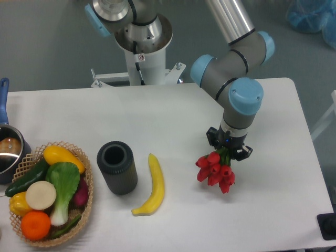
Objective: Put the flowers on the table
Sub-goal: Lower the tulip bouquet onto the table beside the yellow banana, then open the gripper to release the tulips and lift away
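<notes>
The flowers (216,170) are a bunch of red tulip buds. Their green stems run up into my gripper (228,150), which is shut on them. The buds hang at the right middle of the white table (173,115). I cannot tell whether the buds touch the tabletop. Most of the stems and leaves are hidden by the gripper and wrist.
A yellow banana (152,186) lies left of the flowers. A dark grey cylinder cup (116,167) stands further left. A wicker basket (55,148) of vegetables and fruit sits at the front left, a pot (8,152) at the left edge. The robot base (142,47) is at the back.
</notes>
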### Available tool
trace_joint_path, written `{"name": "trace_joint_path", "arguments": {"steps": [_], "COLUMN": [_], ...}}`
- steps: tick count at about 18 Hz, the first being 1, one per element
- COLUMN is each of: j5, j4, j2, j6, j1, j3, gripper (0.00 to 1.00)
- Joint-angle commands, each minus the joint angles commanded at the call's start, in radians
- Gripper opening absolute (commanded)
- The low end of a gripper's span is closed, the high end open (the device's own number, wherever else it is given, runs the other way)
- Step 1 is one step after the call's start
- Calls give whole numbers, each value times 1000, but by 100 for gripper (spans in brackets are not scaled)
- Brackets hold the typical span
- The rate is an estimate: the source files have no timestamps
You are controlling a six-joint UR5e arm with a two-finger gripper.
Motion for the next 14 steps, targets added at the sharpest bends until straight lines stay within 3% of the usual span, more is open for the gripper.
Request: {"name": "trace_joint_path", "arguments": {"steps": [4,6,8,9,11,12,14], "j5": [-2,0,0,0,0,0,2], "j4": [9,15,18,18,18,18,18], "j2": [-11,-14,-15,-17,-15,-12,-5], "j6": [0,8,6,6,8,8,0], "j1": [-8,-9,-11,-11,-11,-9,-8], "j3": [0,3,14,17,21,21,17], "gripper": [47,72,78,88,93,100,100]}}
